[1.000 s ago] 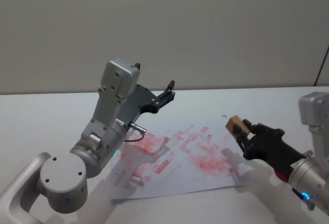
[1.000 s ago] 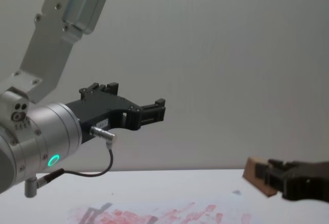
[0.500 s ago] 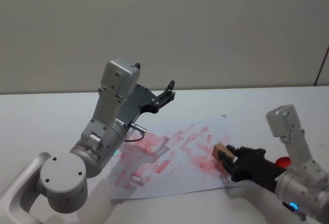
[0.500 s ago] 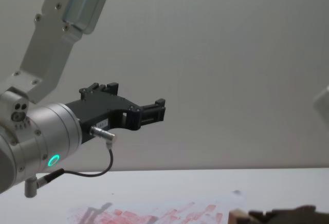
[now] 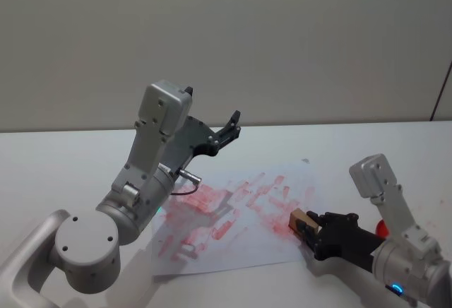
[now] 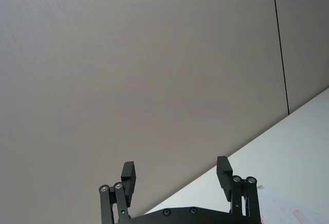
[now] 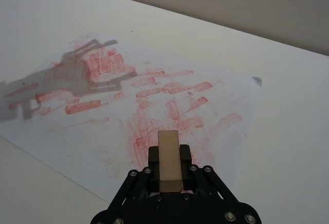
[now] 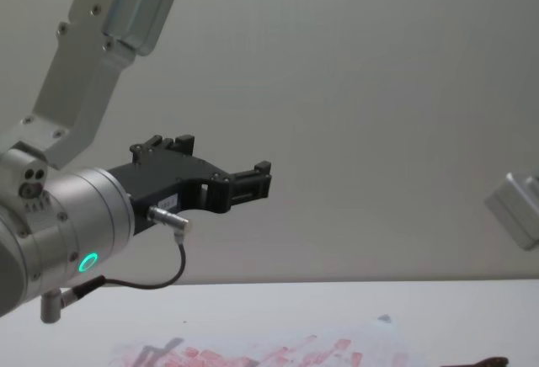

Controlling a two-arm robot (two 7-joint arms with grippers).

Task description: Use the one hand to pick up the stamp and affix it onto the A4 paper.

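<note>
The A4 paper [image 5: 240, 212], white and smeared with red-pink imprints, lies on the table in front of me; it also shows in the right wrist view [image 7: 154, 93] and low in the chest view [image 8: 253, 355]. My right gripper [image 5: 306, 227] is shut on the stamp [image 5: 301, 220], a small light-brown wooden block, low over the sheet's near right part. In the right wrist view the stamp [image 7: 168, 154] sticks out forward between the black fingers [image 7: 153, 157]. I cannot tell whether it touches the sheet. My left gripper [image 5: 233, 121] hangs raised above the paper's far left, open and holding nothing [image 6: 176, 175].
A small red object [image 5: 381, 227] sits on the table behind my right forearm. The left arm's shadow falls on the paper's left half [image 7: 77, 70]. White tabletop [image 5: 63, 160] surrounds the sheet, with a plain wall behind.
My right gripper has come down and inward to the left with the stamp, from above the paper's right edge to low over its near right part. The left arm has stayed still.
</note>
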